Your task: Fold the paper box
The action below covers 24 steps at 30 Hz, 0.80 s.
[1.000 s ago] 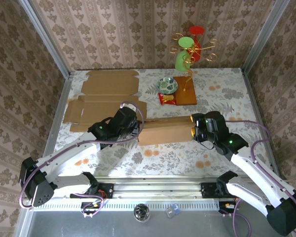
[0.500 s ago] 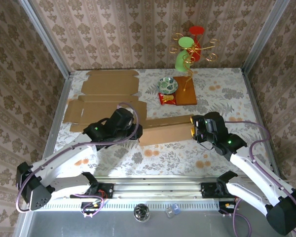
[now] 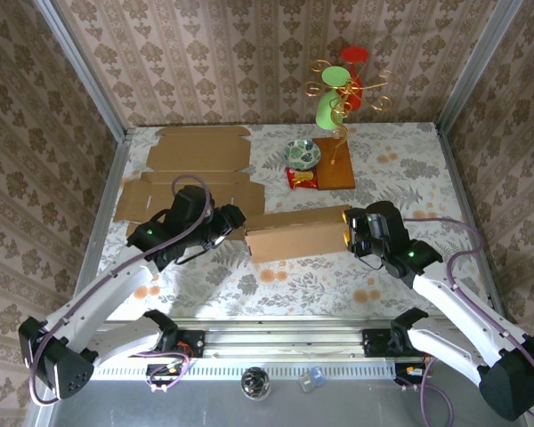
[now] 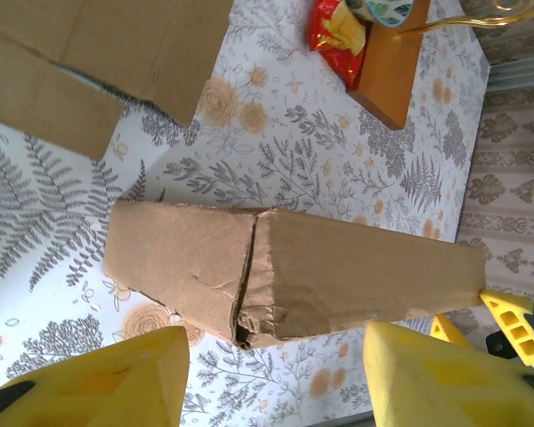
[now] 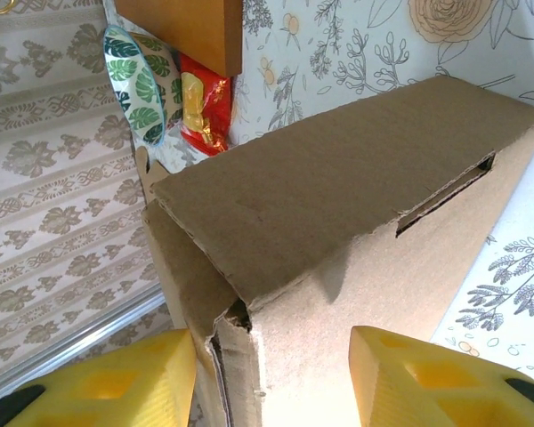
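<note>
Yellow left gripper (image 4: 274,345) wide, off paper box (image 4: 338,276)

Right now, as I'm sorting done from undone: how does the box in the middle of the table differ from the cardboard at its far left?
The folded box is a raised, long block; the flat blanks lie as open sheets. The folded box's end flaps are turned in; the flat blanks' flaps spread outward. Both are plain brown cardboard.

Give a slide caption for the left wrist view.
Open left gripper facing one end of the folded cardboard box.
</note>
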Available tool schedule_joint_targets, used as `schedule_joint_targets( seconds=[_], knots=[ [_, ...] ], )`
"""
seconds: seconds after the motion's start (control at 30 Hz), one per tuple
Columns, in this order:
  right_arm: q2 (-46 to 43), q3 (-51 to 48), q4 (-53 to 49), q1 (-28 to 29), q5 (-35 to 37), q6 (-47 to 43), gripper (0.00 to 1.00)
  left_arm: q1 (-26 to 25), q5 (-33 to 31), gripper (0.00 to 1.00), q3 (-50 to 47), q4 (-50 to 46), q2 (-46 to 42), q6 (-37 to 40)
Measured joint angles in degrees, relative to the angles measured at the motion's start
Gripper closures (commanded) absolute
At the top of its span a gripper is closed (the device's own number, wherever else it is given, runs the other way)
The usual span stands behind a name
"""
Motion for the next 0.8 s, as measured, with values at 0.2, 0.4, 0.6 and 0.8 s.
schedule_joint_targets(
  seconds=[0.2,0.4,0.6,0.8],
  knots=[
    [0.0,-0.4,0.3,0.0,0.0,0.0,0.51,0.2,4.3,0.52,-1.7,3.8,4.1,-1.7],
    [0.0,-0.6,0.3,0.0,0.0,0.0,0.51,0.2,6.4,0.60,-3.8,6.0,5.0,-1.7],
    [-0.2,-1.2,0.5,0.0,0.0,0.0,0.53,0.2,7.7,0.72,-7.4,10.0,4.1,-1.5],
    [-0.8,-1.6,0.2,0.0,-0.2,0.0,0.57,-0.2,7.9,0.80,-9.8,13.0,2.7,-1.0]
  ],
)
